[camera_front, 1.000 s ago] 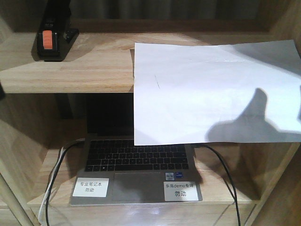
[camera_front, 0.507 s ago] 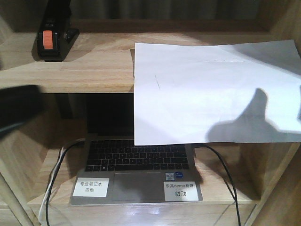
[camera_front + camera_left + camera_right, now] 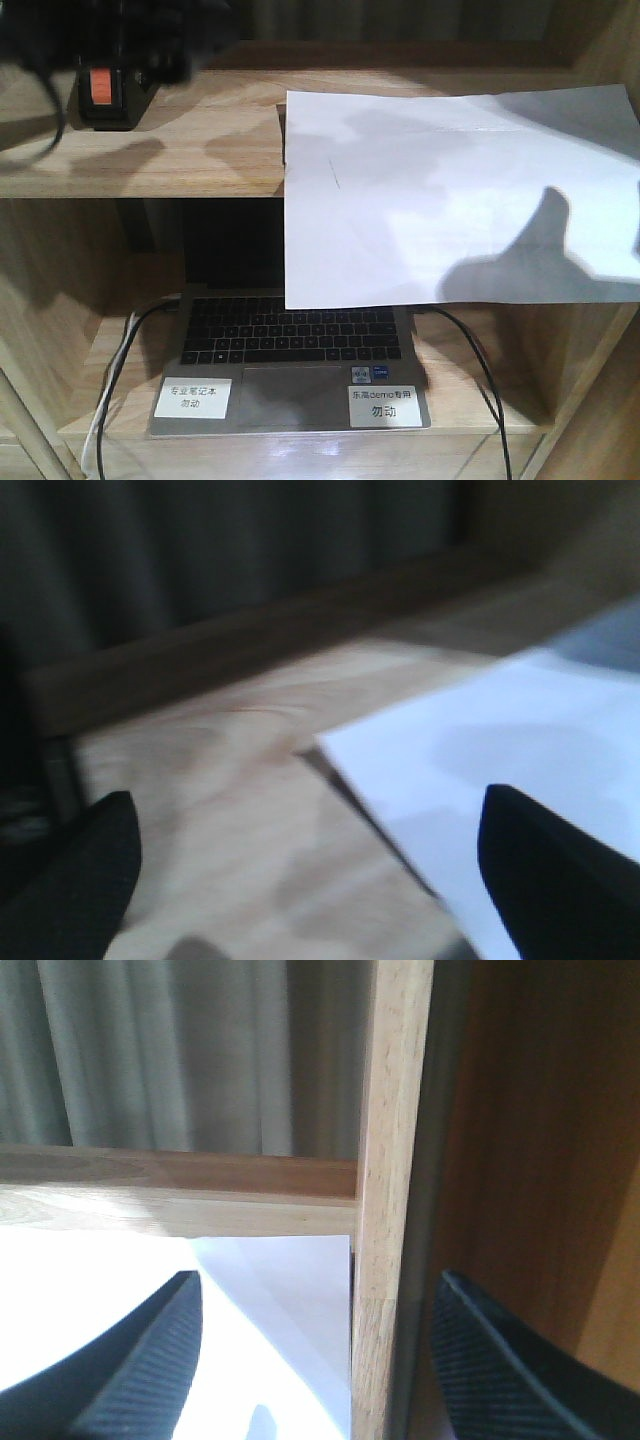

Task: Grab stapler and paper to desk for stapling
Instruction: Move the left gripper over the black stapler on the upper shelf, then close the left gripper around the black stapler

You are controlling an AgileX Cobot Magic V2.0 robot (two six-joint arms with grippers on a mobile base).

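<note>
The black stapler (image 3: pixel 103 95) with its orange patch stands on the upper shelf at the far left. My left arm (image 3: pixel 120 40) is a dark blur right above it. In the left wrist view my left gripper (image 3: pixel 310 880) is open over bare shelf wood, with its right finger over the corner of the paper (image 3: pixel 520 770). The white paper (image 3: pixel 450 190) lies on the upper shelf and hangs over its front edge. My right gripper (image 3: pixel 320 1360) is open, with the paper's right edge (image 3: pixel 290 1300) and the shelf's upright post (image 3: pixel 388 1210) between its fingers. The desk is out of view.
An open laptop (image 3: pixel 290 360) with two white labels and black cables sits on the lower shelf (image 3: pixel 80 420), partly hidden by the hanging sheet. Grey curtains (image 3: pixel 170 1050) hang behind the shelving. A wooden side wall (image 3: pixel 540 1140) stands close on the right.
My left arm has moved level, from the left edge at mid-height to the top left of the front view, over the stapler, and casts new shadows on shelf and paper. Stapler and paper have not moved.
</note>
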